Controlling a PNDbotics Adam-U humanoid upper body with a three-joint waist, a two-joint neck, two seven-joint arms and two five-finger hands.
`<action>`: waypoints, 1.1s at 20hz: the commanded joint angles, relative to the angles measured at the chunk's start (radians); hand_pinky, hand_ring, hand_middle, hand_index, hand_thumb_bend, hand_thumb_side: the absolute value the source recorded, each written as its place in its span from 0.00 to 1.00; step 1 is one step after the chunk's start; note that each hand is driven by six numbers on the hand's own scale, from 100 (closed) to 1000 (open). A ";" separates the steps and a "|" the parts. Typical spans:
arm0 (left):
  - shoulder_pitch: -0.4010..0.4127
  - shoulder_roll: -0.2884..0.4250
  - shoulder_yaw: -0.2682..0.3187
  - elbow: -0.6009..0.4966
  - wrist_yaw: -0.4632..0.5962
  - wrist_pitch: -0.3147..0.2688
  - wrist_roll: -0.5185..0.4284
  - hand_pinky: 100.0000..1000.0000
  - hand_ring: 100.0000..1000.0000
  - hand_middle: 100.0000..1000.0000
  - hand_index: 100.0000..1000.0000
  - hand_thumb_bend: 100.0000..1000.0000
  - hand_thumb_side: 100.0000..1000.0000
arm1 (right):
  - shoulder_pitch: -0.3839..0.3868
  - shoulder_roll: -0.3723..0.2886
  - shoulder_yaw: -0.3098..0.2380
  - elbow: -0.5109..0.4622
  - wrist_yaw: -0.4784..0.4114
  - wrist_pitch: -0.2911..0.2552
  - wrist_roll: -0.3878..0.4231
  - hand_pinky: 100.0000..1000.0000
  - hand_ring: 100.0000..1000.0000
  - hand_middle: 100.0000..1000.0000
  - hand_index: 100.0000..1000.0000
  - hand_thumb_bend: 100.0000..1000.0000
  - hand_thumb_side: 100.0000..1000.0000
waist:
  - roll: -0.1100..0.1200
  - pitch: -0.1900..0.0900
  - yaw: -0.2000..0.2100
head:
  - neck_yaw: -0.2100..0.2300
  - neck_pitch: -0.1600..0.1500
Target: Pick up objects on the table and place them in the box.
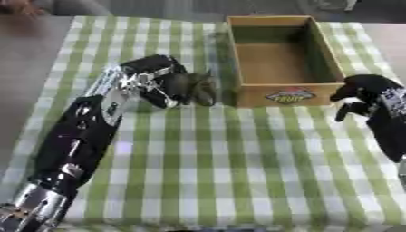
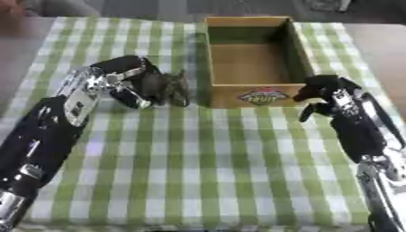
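Note:
A wooden box (image 1: 287, 93) with a fruit label on its front wall stands open at the back of the table; its inside looks bare. My left hand (image 1: 162, 81) lies just left of the box, its fingers curled round a dark, blurred object (image 1: 198, 86) near the box's front left corner. I cannot make out what the object is. My right hand (image 2: 321, 93) hovers at the box's front right corner, fingers curled downward with nothing visible in them.
A green and white checked cloth (image 1: 230, 154) covers the table. Bare tabletop (image 1: 24, 63) shows to the left of the cloth. A person's hand (image 1: 20, 8) appears at the far left corner, away from the objects.

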 commanded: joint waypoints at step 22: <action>-0.011 0.008 0.050 -0.185 0.233 0.100 0.008 0.32 0.29 0.32 0.58 0.00 0.18 | -0.007 -0.008 -0.002 -0.011 0.002 -0.002 0.002 0.34 0.60 0.53 0.69 0.00 0.68 | -0.007 -0.020 0.002 | -0.007 0.006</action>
